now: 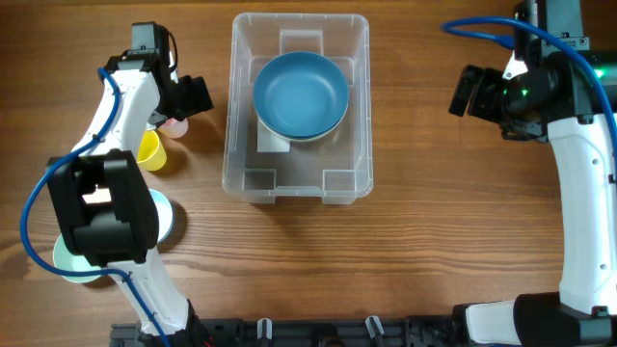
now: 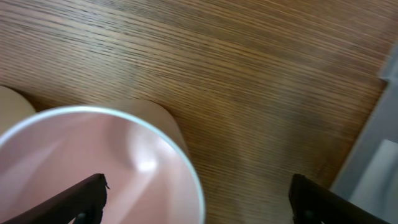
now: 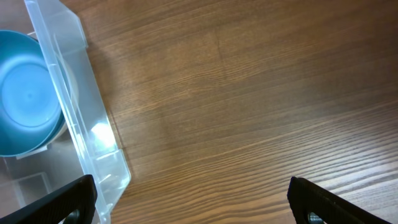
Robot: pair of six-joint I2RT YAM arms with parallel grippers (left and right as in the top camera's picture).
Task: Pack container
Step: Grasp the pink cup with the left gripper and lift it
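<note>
The clear plastic container (image 1: 299, 183) stands in the middle of the table with a blue bowl (image 1: 300, 94) inside it. Its right wall (image 3: 87, 124) and the bowl (image 3: 28, 93) show in the right wrist view. My left gripper (image 1: 198, 96) is open just left of the container, above a pink cup (image 2: 93, 168) whose rim lies between its fingers (image 2: 198, 202). The pink cup (image 1: 174, 124) is mostly hidden under the arm overhead. My right gripper (image 1: 466, 92) is open and empty, right of the container over bare wood (image 3: 193, 202).
A yellow cup (image 1: 150, 150) stands upright left of the container. A light blue bowl (image 1: 164, 217) and a pale green one (image 1: 64, 258) sit under the left arm at the front left. Blue cables run along both arms.
</note>
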